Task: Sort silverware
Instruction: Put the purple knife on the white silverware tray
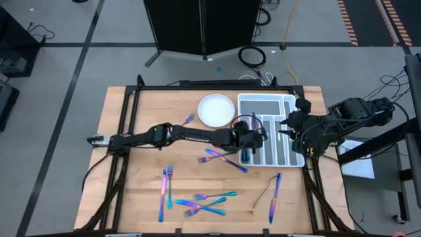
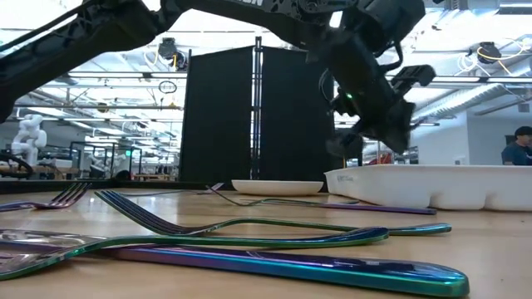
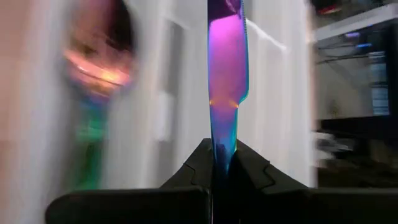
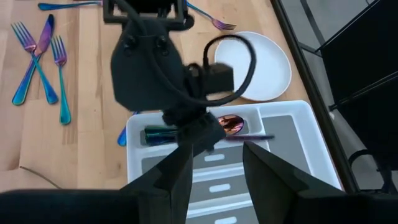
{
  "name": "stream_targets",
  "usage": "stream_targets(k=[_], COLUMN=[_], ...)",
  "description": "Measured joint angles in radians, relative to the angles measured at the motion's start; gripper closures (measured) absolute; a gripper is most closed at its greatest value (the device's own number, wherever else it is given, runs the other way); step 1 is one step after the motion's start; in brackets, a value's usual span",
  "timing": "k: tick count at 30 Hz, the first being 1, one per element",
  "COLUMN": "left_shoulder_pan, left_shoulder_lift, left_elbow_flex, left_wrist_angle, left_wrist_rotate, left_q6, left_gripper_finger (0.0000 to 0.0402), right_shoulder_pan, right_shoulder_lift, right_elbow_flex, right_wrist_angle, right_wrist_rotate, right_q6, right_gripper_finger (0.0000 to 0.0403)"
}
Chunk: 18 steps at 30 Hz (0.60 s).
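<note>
Sorting barely begun: left gripper [image 3: 222, 163] clamps a knife [image 3: 227, 81] over the cutlery tray [image 1: 287, 101], right gripper [image 4: 214, 163] open beside tray, most silverware [image 1: 197, 201] unsorted near tray

This is a robotics lab or industrial test hall, not a home. A pale wooden worktable [image 1: 197, 191] framed in black metal stands on a grey concrete floor [image 1: 66, 39] marked with dark lines and orange-striped hazard tape [image 1: 388, 20]. Behind the table rises a tall black panel screen [image 2: 253, 116], with loose black and yellow cables [image 1: 253, 56] coiled at its foot. Beyond the table, overhead ducts, strip lights and a white robot figure [image 2: 29, 137] fill an open hall.
</note>
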Motion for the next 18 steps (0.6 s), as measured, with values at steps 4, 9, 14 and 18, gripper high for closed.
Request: stream_targets(k=[4,9,14,18], left_shoulder_pan=[0.004,0.008,0.012,0.025], left_shoulder_lift=[-0.029,-0.029,-0.022,-0.022], left_elbow_flex=[0.003,0.002,0.002,0.003], left_wrist_angle=[-0.056,-0.064,-0.050,-0.045], left_wrist_rotate=[0.003,0.062,0.092,0.117], left_q6=[0.041,0.043,0.041,0.042], left_gripper_finger=[0.0374,0.0374,0.0374,0.0374], right_shoulder_pan=[0.000,0.000,0.000,0.000], right_shoulder_lift=[0.000,0.001,0.001,0.001], right_elbow_flex=[0.000,0.000,0.000,0.000], right_wrist_angle=[0.006,0.035,0.048,0.049], right_wrist_rotate=[0.004,0.036,0.047,0.047], right_q6=[-0.016,-0.040,-0.051,-0.049], right_gripper_finger=[0.0271,0.0271,0.0271,0.0271])
